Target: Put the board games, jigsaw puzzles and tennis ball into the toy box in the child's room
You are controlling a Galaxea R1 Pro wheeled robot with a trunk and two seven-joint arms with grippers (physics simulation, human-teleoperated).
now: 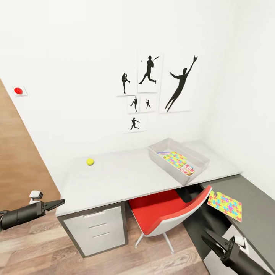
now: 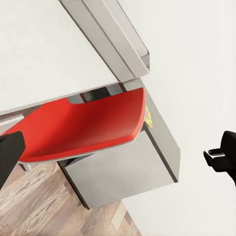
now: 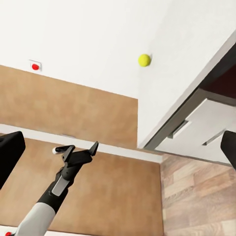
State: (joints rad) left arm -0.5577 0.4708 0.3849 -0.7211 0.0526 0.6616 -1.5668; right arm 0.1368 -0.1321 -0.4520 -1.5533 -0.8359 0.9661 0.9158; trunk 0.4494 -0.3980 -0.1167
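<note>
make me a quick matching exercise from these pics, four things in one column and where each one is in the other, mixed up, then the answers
Things:
1. tennis ball
2. toy box
3. loose jigsaw puzzle
4. red chair

Places:
A. tucked under the edge of the light grey desk top
B. on the lower dark-grey section, at the right
C. alone on the left part of the light grey desk top
D. on the right part of the light grey desk top, near the wall

Pairs: 1-C, 2-D, 3-B, 4-A

Black arms, tapered fingers (image 1: 53,204), seemingly white fittings.
</note>
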